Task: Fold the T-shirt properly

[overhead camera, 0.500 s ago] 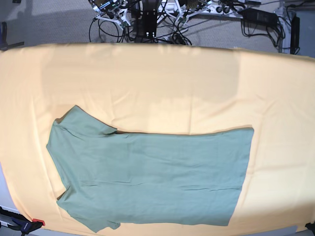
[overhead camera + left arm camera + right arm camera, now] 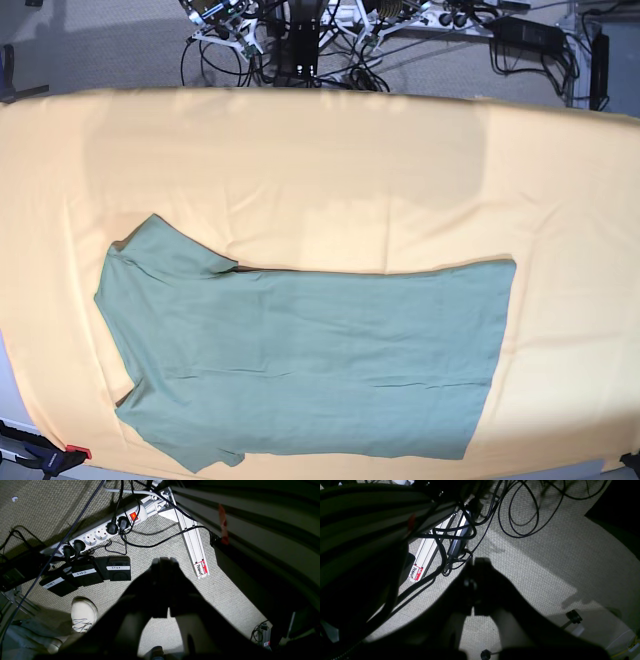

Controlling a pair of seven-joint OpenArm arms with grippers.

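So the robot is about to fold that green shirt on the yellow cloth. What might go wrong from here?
1. The T-shirt lies on a loose yellow cloth; a pinch might catch both layers and drag the cloth along.
2. The shirt's lower edge lies close to the near table edge, so a tug toward it could slide fabric off.
3. The left gripper and right gripper hang shut over the floor cables, which could snag as they rise.

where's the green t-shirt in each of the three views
Base: the T-shirt lies flat on the yellow-orange cloth, lower centre, sleeves at left.
Left wrist: not in it; carpet, cables and other floor gear.
Right wrist: not in it.
Shared landmark: the PEANUT label shows in both wrist views.
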